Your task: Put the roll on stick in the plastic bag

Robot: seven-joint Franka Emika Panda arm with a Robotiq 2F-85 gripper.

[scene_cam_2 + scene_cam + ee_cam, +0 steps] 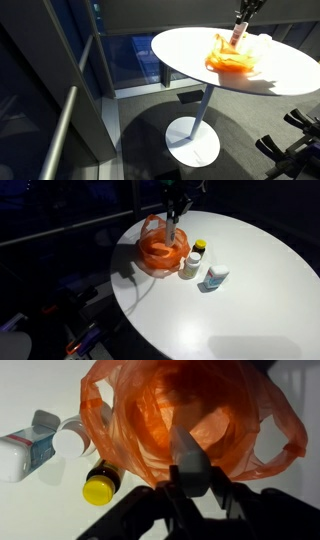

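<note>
The jaws are pinching the roll-on stick (172, 227), holding it over the orange bag (158, 252) on the white desk (250, 290); a yellow-capped bottle (198, 250) is standing just right of the bag.

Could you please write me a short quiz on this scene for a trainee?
1. True or false: the stick lies on the table.
2. The cap of the dark bottle is: A red, B yellow, C green.
3. Complete: the gripper hangs over the ___.
Key: 1 false, the jaws hold it above the bag; 2 B; 3 bag.
</note>
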